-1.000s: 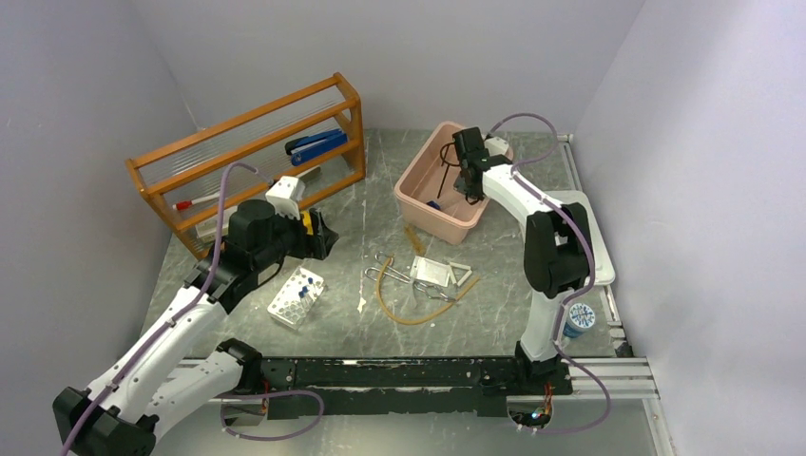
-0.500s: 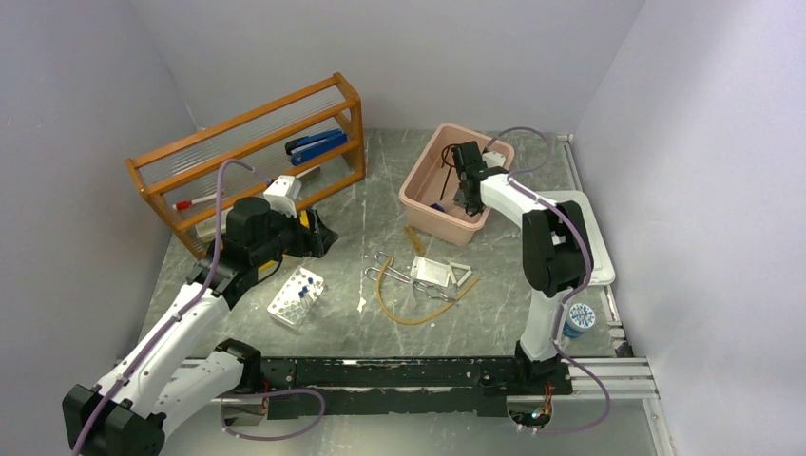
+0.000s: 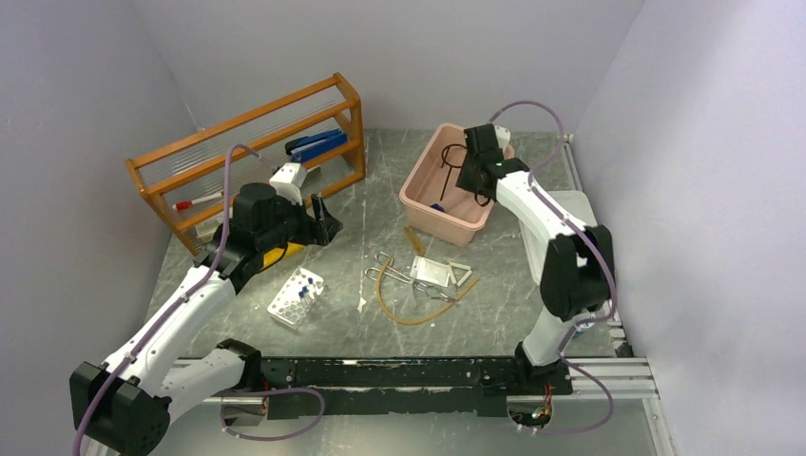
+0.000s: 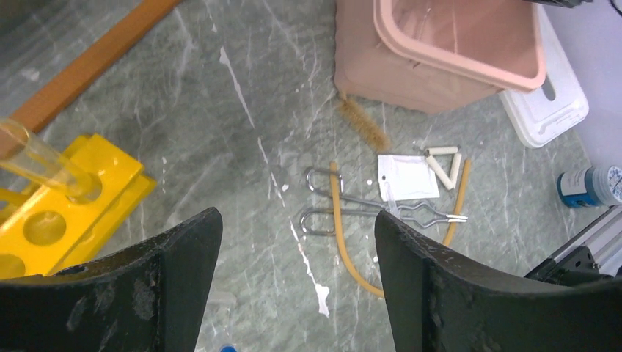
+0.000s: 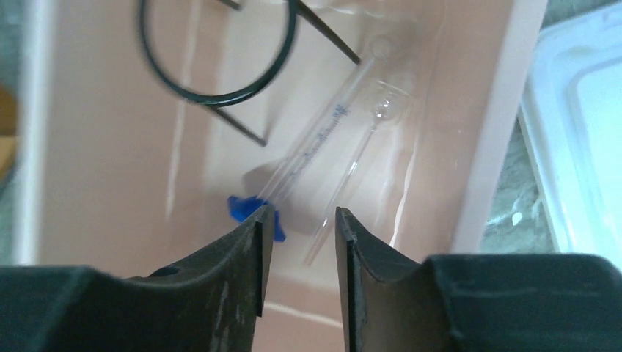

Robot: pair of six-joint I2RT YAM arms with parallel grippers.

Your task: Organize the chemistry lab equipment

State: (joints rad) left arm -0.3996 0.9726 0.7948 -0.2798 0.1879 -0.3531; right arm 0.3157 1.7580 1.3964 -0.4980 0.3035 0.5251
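The right claw [image 5: 299, 220] hangs over the pink bin [image 5: 488, 139], its fingers a narrow gap apart with nothing between them. Below it on the bin floor lie a blue piece [image 5: 238, 207] and two glass pipettes [image 5: 323, 128]. The black ring tripod [image 5: 220, 101] lies further in. A white tray [image 5: 579, 132] sits just beside the bin. The left claw [image 4: 297, 216] is spread wide and empty above the table [image 4: 220, 147]. It is near a yellow rack [image 4: 103, 172] that holds a test tube [image 4: 40, 158]. Beyond its fingers, on the table in front of the bin, the amber tube [image 4: 343, 249] crosses the tongs [image 4: 367, 204]. The middle of the tongs is next to the mesh square [image 4: 407, 176], the white triangle [image 4: 444, 165] is just beside it, and a brush [image 4: 363, 125] lies by the bin wall. The vials [image 3: 304, 282] stand in a white holder [image 3: 285, 309] near the left arm.
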